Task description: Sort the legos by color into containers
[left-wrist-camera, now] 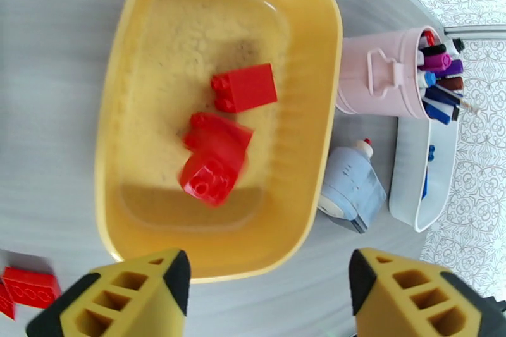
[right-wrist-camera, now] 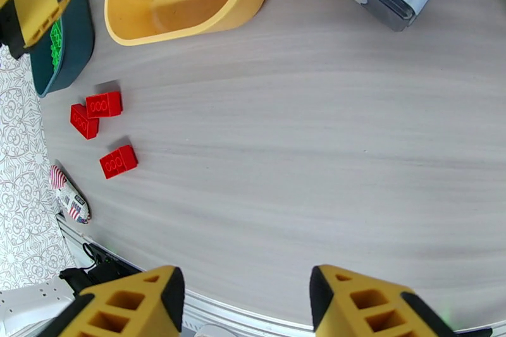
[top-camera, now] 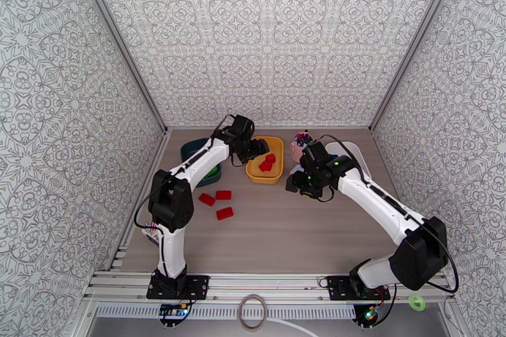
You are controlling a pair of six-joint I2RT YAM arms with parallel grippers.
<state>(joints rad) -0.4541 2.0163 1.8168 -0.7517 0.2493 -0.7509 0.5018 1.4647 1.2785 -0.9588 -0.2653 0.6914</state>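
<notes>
**Left gripper open over the yellow tub, three red legos to go**

The left gripper (left-wrist-camera: 265, 297) hangs just above the near rim of the yellow tub (left-wrist-camera: 334, 60). Its fingers are spread and nothing is between them. I judge that this place serves for dropping, because the tub lies right in front of the fingertips. The red legos (left-wrist-camera: 218, 161) inside it make a loose heap: one is tilted and blurred, another lies flat beside it.

The right gripper (right-wrist-camera: 246, 303) is also spread and empty, over the bare table (right-wrist-camera: 316, 142). Probably it waits there so that the arms do not cross.

Three loose legos (right-wrist-camera: 104, 104), all red, lie well to the left of the right gripper and close together, two of them almost touching. From the left gripper they are behind and to the left. They are small glossy bricks with round studs.

The teal tub (right-wrist-camera: 73, 47), left of the left gripper, holds a green lego (right-wrist-camera: 55, 41). The white tub (left-wrist-camera: 408, 205), to its right past the pink cup (left-wrist-camera: 373, 79), shows a blue lego (left-wrist-camera: 431, 153). So red belongs in yellow, and the sorting seems nearly done.
</notes>
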